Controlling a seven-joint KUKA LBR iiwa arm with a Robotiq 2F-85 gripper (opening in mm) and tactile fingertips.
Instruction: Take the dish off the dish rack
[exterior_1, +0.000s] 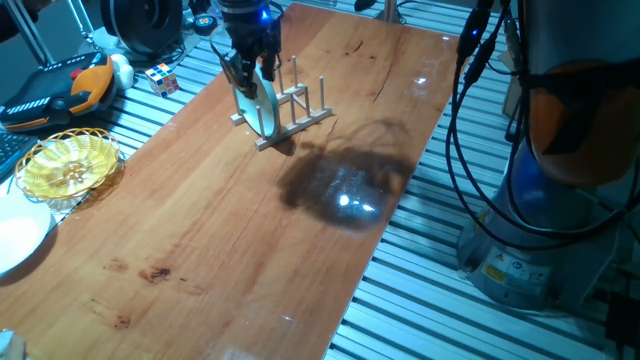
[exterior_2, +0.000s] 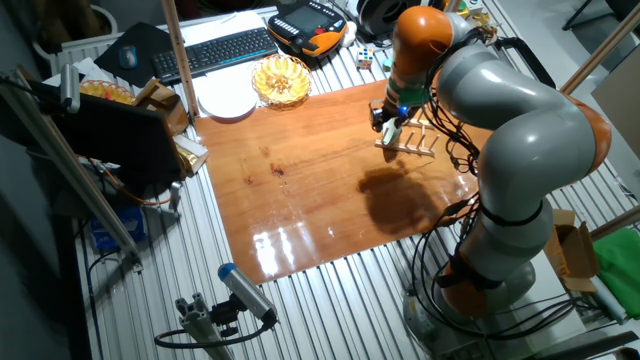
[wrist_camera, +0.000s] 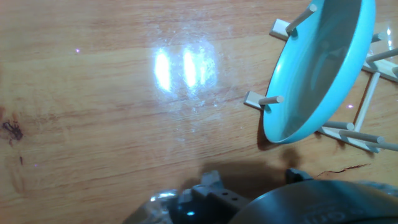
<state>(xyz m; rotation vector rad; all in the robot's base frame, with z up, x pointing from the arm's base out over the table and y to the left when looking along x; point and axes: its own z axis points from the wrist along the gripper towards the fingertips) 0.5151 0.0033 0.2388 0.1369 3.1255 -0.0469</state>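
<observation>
The table (exterior_1: 250, 230) holds the rack (exterior_1: 295, 115) near its far edge, the dish (exterior_1: 262, 105) standing on edge between the pegs. The gripper (exterior_1: 250, 68) hovers at the dish's upper rim; whether its fingers pinch the rim cannot be told. A clean lift likely means rising straight up along the pegs, so the light rack is not dragged.

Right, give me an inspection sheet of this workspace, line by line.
Surface: wooden tabletop, glare patches, small dark marks.
Job's things: turquoise dish standing on edge between pegs of the dish rack.
Clutter: yellow basket, white plate, Rubik's cube, keyboard, all off the wood.
End effector: at the dish's top edge; grip state unclear.
Cables: black bundle beside the arm base.
Surroundings: slatted metal bench.
</observation>
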